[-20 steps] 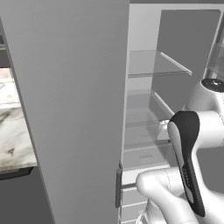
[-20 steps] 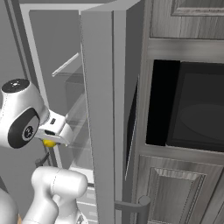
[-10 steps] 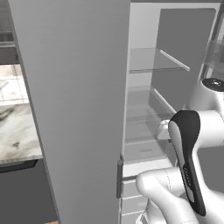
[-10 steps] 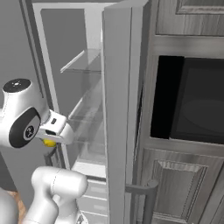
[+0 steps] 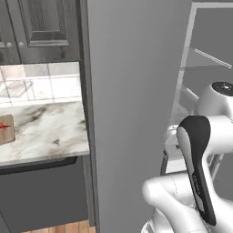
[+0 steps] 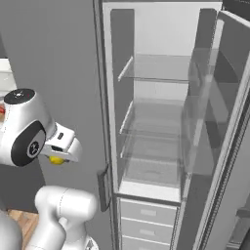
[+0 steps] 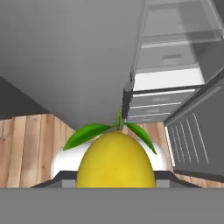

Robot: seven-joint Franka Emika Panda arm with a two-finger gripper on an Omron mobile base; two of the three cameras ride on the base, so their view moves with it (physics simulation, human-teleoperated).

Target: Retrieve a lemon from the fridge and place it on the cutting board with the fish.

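Note:
My gripper (image 6: 58, 156) is shut on the lemon (image 6: 56, 159), a bright yellow fruit peeking out under the white hand in the right base view. The hand view has the lemon (image 7: 116, 159) close up with green leaves, held over wooden floor in front of the fridge (image 7: 87, 52); my fingertips are hidden behind it. The fridge (image 6: 161, 97) stands with its right door swung open, glass shelves and pale drawers showing. At the far left edge of the left base view lies the cutting board (image 5: 6, 131) on the marble counter, with the red fish (image 5: 3, 126) on it.
The fridge's shut left door (image 5: 132, 113) fills the space between my arm and the marble counter (image 5: 45, 132). Dark cabinets (image 5: 41, 27) hang above the counter. The open right door (image 6: 222, 127) juts out on the right. Wooden floor (image 7: 26, 144) lies below.
Both base views have swung left as the base moved: the counter and cutting board have come into the left view. The lemon stays in my gripper.

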